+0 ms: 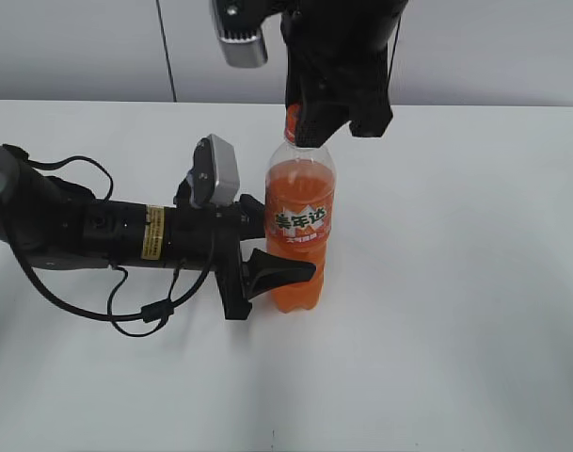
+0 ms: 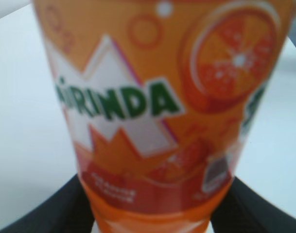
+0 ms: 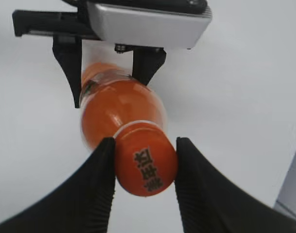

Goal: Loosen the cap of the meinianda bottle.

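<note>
The meinianda bottle (image 1: pixel 300 221) stands upright mid-table, full of orange liquid; its orange label (image 2: pixel 152 97) fills the left wrist view. My left gripper (image 1: pixel 284 254) reaches in from the left and is shut on the bottle's lower body, with black fingers (image 2: pixel 50 213) showing on both sides of it. From above, my right gripper (image 3: pixel 145 143) is shut on the orange cap (image 3: pixel 147 165), and its ribbed fingers (image 3: pixel 96 189) press against both sides of the cap. In the exterior view the right gripper (image 1: pixel 314 118) hides most of the cap.
The white table (image 1: pixel 455 311) spreads around the bottle. The left arm (image 1: pixel 88 231) lies low across the table's left half, with loose black cables (image 1: pixel 140 311) beside it. A grey panelled wall (image 1: pixel 79 47) closes the back.
</note>
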`<action>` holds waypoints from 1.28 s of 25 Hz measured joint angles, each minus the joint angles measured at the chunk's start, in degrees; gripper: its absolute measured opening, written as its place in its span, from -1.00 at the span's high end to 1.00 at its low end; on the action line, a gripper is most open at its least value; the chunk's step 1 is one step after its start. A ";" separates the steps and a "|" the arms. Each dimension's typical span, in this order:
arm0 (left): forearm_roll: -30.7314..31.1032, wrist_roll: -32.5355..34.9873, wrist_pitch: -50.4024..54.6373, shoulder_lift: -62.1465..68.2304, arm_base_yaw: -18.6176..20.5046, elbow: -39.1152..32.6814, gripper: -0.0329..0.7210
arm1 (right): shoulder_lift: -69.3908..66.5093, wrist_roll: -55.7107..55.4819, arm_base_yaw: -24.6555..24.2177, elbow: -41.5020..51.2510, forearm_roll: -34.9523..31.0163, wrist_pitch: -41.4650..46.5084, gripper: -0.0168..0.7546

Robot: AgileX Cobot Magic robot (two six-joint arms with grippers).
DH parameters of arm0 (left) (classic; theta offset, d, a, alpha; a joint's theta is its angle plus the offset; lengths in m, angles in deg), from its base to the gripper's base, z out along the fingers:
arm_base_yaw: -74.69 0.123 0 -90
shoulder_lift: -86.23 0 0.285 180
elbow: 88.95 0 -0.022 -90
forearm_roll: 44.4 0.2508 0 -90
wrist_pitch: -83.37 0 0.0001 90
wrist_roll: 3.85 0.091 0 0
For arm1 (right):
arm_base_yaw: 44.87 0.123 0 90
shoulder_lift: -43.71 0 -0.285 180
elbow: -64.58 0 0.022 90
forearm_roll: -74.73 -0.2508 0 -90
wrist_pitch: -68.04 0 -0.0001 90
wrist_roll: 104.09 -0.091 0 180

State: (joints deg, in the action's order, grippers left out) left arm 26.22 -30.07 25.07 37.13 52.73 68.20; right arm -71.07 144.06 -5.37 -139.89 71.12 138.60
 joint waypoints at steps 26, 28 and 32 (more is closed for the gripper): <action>-0.18 -0.37 0.07 0.00 0.00 0.11 -0.17 | 1.09 23.37 0.07 0.00 0.61 -0.92 0.25; -0.08 -0.37 0.07 0.00 0.00 0.11 -0.17 | 1.26 23.37 0.07 0.00 0.67 -0.92 0.25; -0.08 -0.37 0.07 0.00 0.00 0.11 -0.17 | 1.26 23.32 0.07 0.00 0.80 -0.92 0.25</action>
State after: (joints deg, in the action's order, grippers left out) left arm 26.14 -30.44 25.15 37.13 52.73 68.31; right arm -69.81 167.38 -5.30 -139.89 71.92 137.68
